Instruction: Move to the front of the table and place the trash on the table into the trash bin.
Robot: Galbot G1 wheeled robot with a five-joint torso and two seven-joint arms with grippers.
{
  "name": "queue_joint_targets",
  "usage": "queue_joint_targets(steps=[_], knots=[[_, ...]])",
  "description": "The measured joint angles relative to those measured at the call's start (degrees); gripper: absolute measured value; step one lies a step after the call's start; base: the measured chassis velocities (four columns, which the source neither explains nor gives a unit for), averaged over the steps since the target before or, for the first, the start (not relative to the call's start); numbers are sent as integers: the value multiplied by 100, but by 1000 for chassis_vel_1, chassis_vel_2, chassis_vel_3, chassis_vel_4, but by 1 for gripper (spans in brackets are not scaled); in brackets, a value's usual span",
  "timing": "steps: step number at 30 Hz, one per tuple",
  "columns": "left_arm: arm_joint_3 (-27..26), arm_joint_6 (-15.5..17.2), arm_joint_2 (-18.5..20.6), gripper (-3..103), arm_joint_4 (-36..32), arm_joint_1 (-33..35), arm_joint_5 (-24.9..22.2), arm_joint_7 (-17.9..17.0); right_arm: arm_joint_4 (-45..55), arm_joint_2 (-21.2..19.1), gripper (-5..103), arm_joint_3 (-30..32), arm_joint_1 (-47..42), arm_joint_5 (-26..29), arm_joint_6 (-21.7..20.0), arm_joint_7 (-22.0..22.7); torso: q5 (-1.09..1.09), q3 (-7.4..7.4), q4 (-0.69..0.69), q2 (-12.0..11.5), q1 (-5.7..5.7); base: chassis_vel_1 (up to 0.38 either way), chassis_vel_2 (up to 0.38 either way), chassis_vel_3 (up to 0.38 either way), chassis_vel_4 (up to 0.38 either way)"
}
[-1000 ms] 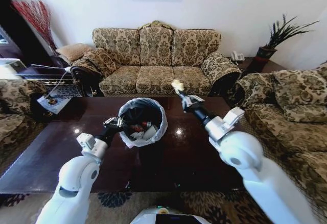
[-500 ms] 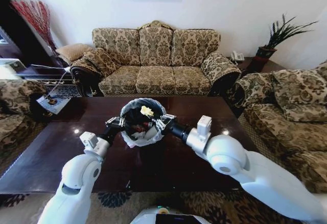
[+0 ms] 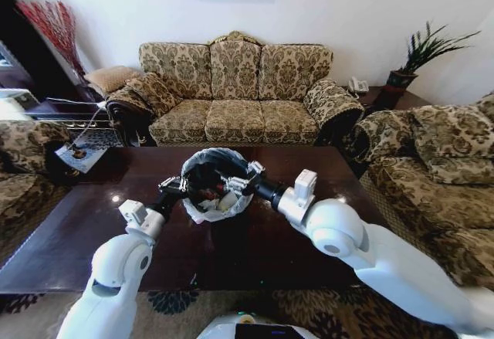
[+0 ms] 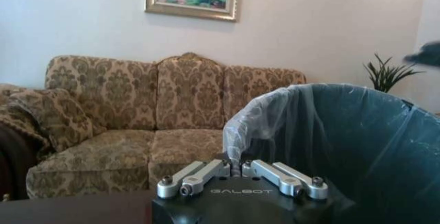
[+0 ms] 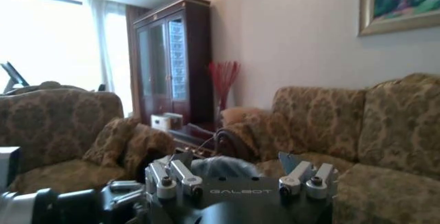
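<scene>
The black trash bin, lined with a whitish bag, stands on the dark glossy table. Inside it lie red and white pieces of trash. My left gripper is shut on the bin's near-left rim. The left wrist view shows that gripper with its fingers pinched on the bag's edge and the bin just beyond. My right gripper hangs over the bin's opening from the right. In the right wrist view its fingers stand wide apart around nothing.
A patterned sofa stands behind the table, with an armchair on the right and another seat on the left. A side table with a plant fills the far right corner. The tabletop around the bin is bare.
My right gripper carried a crumpled white paper from above the table's right side to over the bin. The paper has left its fingers, which are now open. The left gripper stayed on the rim.
</scene>
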Motion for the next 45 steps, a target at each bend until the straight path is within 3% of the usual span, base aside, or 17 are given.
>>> queue_joint_targets(steps=[2, 4, 5, 7, 8, 10, 13, 15, 23, 29, 45], knots=[[-26, 0, -9, 3, -10, 11, 0, -1, 31, -35, 85, 92, -77, -84, 46, 67, 0, 0, 0, 0, 0, 0, 0, 0, 0], [-120, -6, -46, 3, -65, 65, -3, -8, 56, -72, 95, 351, -419, -637, 124, 295, 1, 0, 0, 0, -1, 0, 0, 0, 0], [-120, -6, -46, 3, -65, 65, -3, -8, 56, -72, 95, 351, -419, -637, 124, 295, 1, 0, 0, 0, -1, 0, 0, 0, 0], [-179, -27, -51, 3, -91, 113, -9, -23, 70, -3, 99, 715, -1097, -1391, 153, 469, 0, 0, 3, 0, -1, 0, 0, 0, 0], [-179, -27, -51, 3, -91, 113, -9, -23, 70, -3, 99, 715, -1097, -1391, 153, 469, 0, 0, 3, 0, -1, 0, 0, 0, 0], [-201, -28, -69, 3, -96, 106, -26, -35, 48, 249, 100, 1240, -2046, -2052, 234, 373, 1, 0, -1, 0, 0, 0, 0, 0, 0], [-208, -29, -83, 3, -104, 93, -43, -50, 67, 524, 100, 1672, -2816, -2474, 263, 273, 1, 0, -2, 0, -1, 0, 0, 0, 0], [-211, -29, -95, 3, -110, 96, -49, -55, 158, 933, 100, 2091, -3670, -2915, 355, 127, 2, 0, -2, 0, -1, 0, 0, 0, 0], [-204, -30, -93, 3, -127, 91, -49, -59, 290, 1608, 100, 2164, -5048, -4256, 875, -192, -1, 0, 0, 0, 0, 17, -11, -13, 15], [-274, -63, -118, 3, -166, 126, -84, -41, 300, 1719, 100, 1920, -5060, -4588, 897, -249, -1, 1, 1, 0, 2, 130, -125, -138, 140], [-330, -152, -166, 3, -153, 155, -152, 16, 179, 1696, 100, 1907, -5015, -4608, 904, -275, -1, 0, 0, 1, -2, 319, -248, -319, 248]])
